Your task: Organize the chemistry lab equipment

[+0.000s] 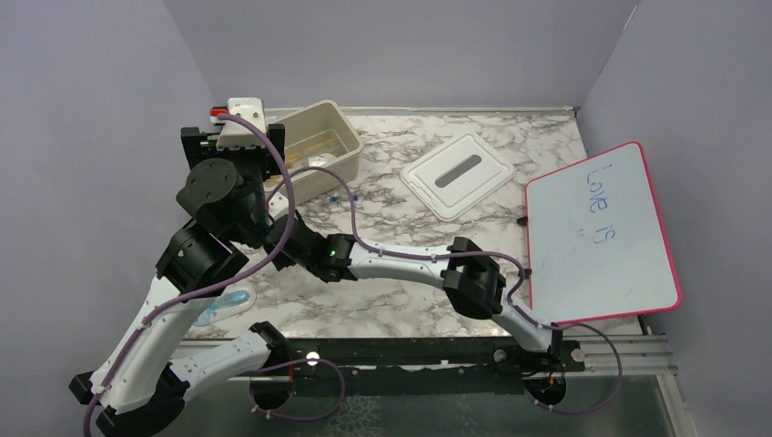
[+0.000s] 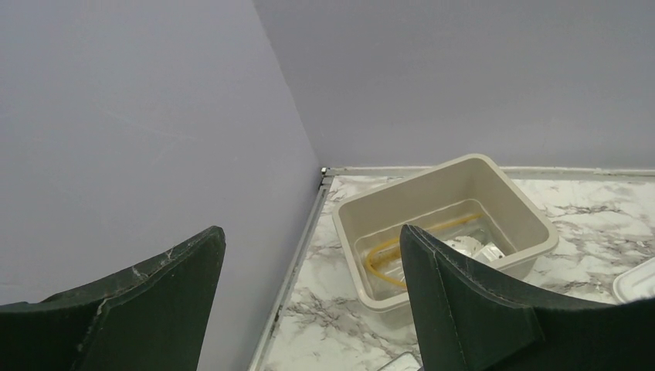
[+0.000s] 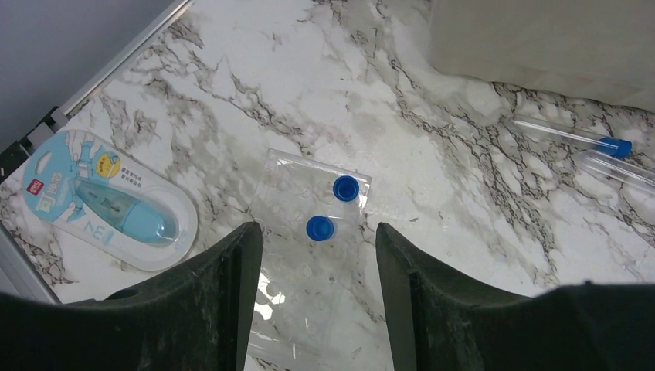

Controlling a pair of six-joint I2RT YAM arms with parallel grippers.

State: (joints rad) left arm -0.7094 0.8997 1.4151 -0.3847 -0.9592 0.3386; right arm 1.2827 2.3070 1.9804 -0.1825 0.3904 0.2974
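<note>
**Our right hand (image 3: 317, 232) hangs part open and empty over the clear dimpled rack (image 3: 305, 294), an awkward pick.**
We judge the rack the main risk. It is clear, glossy plastic standing on the polished marble desk (image 3: 402, 85), so closing fingers may skate it sideways or buckle it. The two blue caps (image 3: 345, 188) on the tubes standing in it are small, round and smooth, and any tilt could slide the tubes out. The capped tubes (image 3: 571, 137) nearby are slim clear cylinders that a nudge would send rolling. A rigid blister pack (image 3: 108, 201) lies to one side. Our left hand (image 2: 310, 232) is spread wide, holding nothing, above the beige bin (image 2: 510, 193), a smooth hard plastic box where the amber tubing (image 2: 386, 259) curls softly on the bottom.
</note>
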